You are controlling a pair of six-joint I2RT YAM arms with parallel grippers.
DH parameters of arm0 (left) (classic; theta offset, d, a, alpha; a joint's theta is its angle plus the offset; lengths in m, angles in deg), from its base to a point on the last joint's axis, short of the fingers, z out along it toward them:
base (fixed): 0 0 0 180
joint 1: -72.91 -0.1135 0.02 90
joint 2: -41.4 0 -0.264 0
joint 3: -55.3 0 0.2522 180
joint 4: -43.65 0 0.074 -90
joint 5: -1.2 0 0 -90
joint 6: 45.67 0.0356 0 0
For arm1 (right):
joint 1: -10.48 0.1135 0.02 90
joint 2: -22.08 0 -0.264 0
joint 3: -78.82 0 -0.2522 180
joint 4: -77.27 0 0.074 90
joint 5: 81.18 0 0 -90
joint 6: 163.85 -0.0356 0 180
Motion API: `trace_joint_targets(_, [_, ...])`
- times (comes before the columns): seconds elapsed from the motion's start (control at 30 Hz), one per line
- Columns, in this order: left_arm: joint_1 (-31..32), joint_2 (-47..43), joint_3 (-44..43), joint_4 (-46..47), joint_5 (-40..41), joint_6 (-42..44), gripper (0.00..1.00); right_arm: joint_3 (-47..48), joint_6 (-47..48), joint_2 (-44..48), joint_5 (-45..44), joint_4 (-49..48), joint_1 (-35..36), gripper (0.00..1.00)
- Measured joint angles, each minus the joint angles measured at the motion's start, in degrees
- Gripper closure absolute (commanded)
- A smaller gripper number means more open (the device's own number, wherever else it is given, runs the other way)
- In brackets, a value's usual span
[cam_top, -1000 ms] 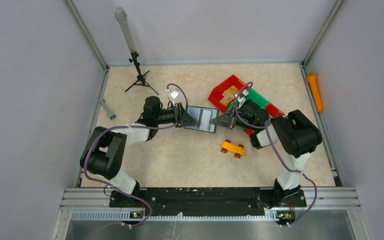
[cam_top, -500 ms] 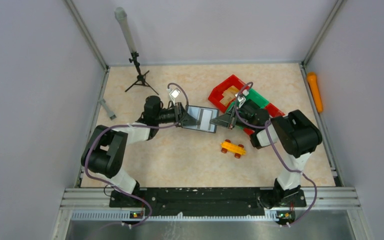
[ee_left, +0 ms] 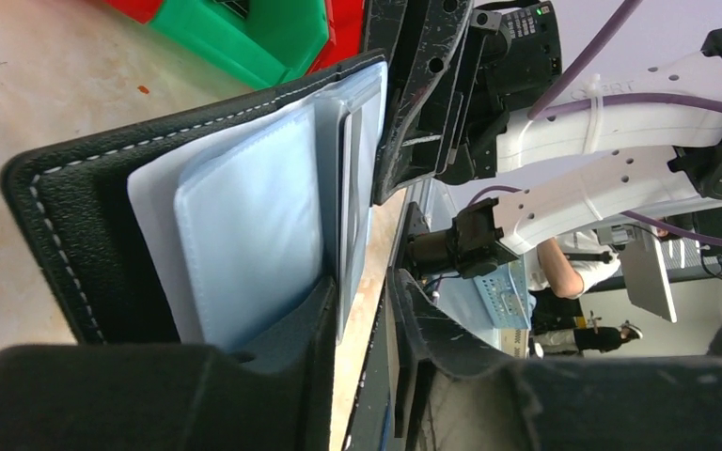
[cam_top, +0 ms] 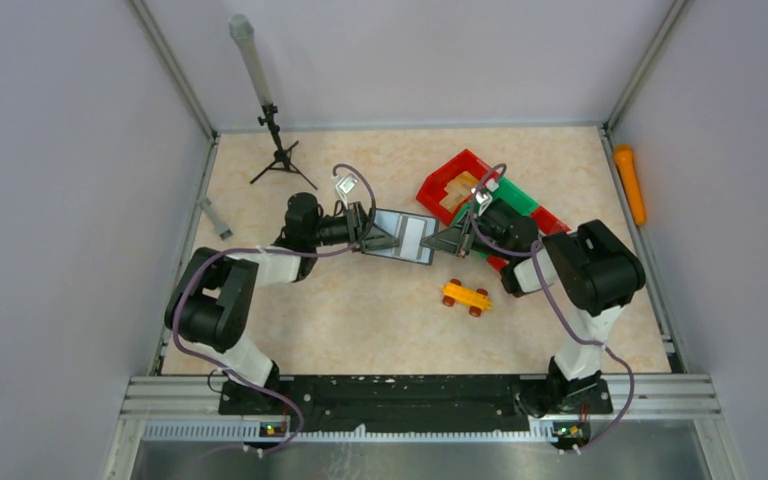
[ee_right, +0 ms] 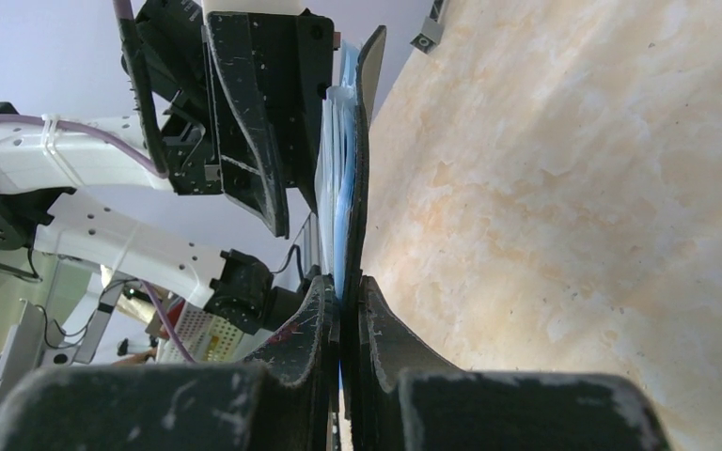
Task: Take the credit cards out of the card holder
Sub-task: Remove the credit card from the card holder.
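The worktop (cam_top: 360,330) is wide and pale. A red bin (cam_top: 448,182) and a green bin (cam_top: 518,197) sit at its far right.

The card holder (cam_top: 402,238) is in the middle of the worktop, just left of the bins. It is between the two arms and lies open with its grey inside facing up. It is held up well clear of the worktop. A little yellow toy car (cam_top: 465,296) stands nearer, apart from the holder.

The right end effector (cam_top: 448,241) is squeezed tight on the right edge of the holder. The black cover and the thin inner leaves are pinched between its jaws. The left end effector (cam_top: 370,236) is at the left edge, with its jaws a little apart around the inner leaves. I cannot tell if it has a real pinch on anything.

The pale blue cards (ee_left: 244,225) are all tucked in their pockets, so none is out yet.

I think the step in hand is getting hold of the first card. The right side seems to hold the holder steady for this.

Next, the left jaws need to close on one card only, not on the pocket or the cover. Then the card must slide straight out to the left. If the pinch catches the pocket too, the whole holder will likely tug along.
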Motion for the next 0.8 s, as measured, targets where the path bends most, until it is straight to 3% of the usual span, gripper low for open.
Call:
trace_joint_targets(0.13, [-0.1,0.7,0.0,2.1,-1.0,-1.7,0.72,0.0,0.0,0.0,0.0,0.1,0.0,1.00])
trace_joint_targets(0.3, [-0.2,1.0,0.0,2.9,-1.4,-2.5,0.95,0.0,0.0,0.1,0.0,0.1,0.0,1.00])
trace_joint_targets(0.37, [-0.4,1.0,0.1,3.1,-1.4,-2.4,1.00,0.0,0.0,0.4,0.0,0.1,0.0,1.00])
trace_joint_targets(0.8, [-1.9,-0.4,2.8,4.1,-0.3,-2.2,1.00,0.0,0.4,0.9,0.1,0.9,0.1,1.00])
